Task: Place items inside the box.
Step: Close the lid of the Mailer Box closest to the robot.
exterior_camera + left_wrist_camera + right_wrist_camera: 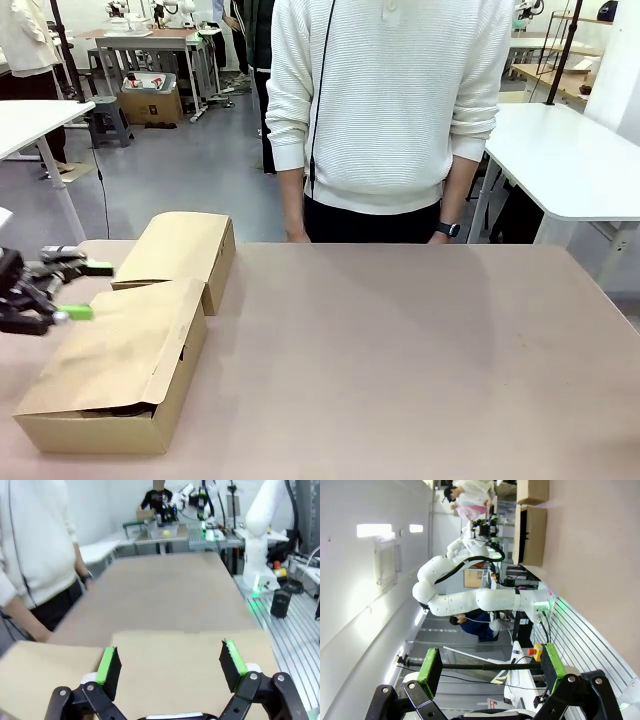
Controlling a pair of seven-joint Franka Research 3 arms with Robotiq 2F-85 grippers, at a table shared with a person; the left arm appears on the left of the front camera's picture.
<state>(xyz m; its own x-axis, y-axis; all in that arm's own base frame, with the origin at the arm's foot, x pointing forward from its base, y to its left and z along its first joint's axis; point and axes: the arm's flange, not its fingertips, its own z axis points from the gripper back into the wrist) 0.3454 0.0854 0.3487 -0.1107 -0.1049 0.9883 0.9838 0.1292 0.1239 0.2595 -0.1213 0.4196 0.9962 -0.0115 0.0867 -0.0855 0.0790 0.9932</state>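
Left pincer [78, 290] is spread and empty, hovering at the left edge of the bench [400, 350], just beside the lid of the larger box [115, 365], which lies closed at the near left corner. The smaller box [180, 255] sits just behind it. Right pincer [490, 667] is spread, empty, off the bench

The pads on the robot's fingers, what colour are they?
Bright green, on black fingers. The left wrist view shows the left gripper's pads best.
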